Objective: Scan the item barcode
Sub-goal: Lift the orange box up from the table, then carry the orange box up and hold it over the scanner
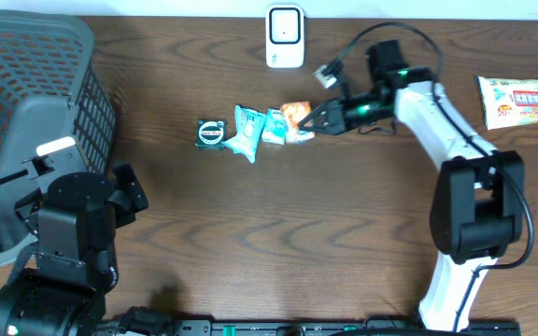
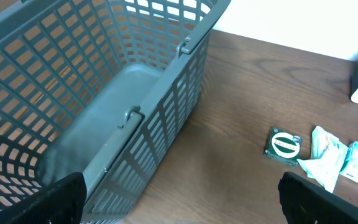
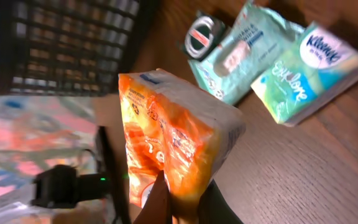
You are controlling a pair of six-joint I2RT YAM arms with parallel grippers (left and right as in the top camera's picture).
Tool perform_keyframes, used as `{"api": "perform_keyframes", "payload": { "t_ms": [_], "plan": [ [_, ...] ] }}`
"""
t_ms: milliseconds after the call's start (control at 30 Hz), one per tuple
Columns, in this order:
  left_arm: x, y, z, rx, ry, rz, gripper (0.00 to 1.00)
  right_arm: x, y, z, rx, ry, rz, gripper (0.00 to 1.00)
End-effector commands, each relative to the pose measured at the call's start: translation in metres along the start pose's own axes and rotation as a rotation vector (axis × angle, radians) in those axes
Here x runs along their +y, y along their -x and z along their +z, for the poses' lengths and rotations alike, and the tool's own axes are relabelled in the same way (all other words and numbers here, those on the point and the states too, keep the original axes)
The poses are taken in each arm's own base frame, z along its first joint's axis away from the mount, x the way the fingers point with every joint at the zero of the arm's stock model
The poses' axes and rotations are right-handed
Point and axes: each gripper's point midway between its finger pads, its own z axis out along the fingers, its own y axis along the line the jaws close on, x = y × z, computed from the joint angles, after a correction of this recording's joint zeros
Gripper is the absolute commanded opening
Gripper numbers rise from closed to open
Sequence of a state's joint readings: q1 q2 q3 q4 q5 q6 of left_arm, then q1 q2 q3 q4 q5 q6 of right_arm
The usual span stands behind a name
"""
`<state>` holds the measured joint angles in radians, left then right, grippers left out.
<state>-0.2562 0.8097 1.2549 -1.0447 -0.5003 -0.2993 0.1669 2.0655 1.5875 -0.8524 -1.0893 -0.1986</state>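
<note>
Far left of the table: a grey slatted basket lies there. The left wrist view looks along its wall and into its floor.

Lower left: the left arm is beside the basket. The left gripper points towards the basket's near wall. Its jaws stand wide apart and hold nothing, and only the two dark fingertips show at the bottom corners of the wrist view.

Centre, in a row: a small square packet with a green round label comes first, lying flat. Just to its right is a teal wipes pack, then a white and green tissue pack lying against it.

Centre, right end of the row: the orange packet sits just beside the tissue pack. It is gripped at one end by the right gripper, whose jaws are closed tight on it. In the right wrist view the orange packet stands tilted, printed face outward. Whether its far end touches the table cannot be told.

Centre, far edge: a white device stands upright, well apart from the orange packet.

Right: the right arm reaches in from its base at the near edge.

Far right: a white snack bag lies flat near the table's edge.
</note>
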Motion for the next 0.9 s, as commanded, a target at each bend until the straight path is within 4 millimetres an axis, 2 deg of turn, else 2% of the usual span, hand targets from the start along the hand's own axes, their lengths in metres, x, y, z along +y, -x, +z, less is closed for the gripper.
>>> {"api": "perform_keyframes", "payload": {
  "t_ms": [0,67,200,300,567,867],
  "plan": [
    [0.002,0.003,-0.002,-0.009,0.008,-0.007,0.98,0.026,0.009,-0.014,-0.063,0.153,-0.079,0.01],
    [0.002,0.003,-0.002,-0.009,0.008,-0.007,0.98,0.032,0.012,-0.020,-0.088,0.203,-0.078,0.01],
    [0.002,0.003,-0.002,-0.009,0.008,-0.007,0.98,0.058,0.020,-0.033,-0.141,0.371,-0.086,0.01],
    [0.002,0.003,-0.002,-0.009,0.008,-0.007,0.98,0.068,0.023,-0.037,-0.161,0.435,-0.101,0.01],
    [0.002,0.003,-0.002,-0.009,0.008,-0.006,0.98,0.067,0.026,-0.038,-0.170,0.432,-0.136,0.01],
    [0.002,0.003,-0.002,-0.009,0.008,-0.007,0.98,0.067,0.044,-0.040,-0.179,0.429,-0.167,0.01]
  ]
}}
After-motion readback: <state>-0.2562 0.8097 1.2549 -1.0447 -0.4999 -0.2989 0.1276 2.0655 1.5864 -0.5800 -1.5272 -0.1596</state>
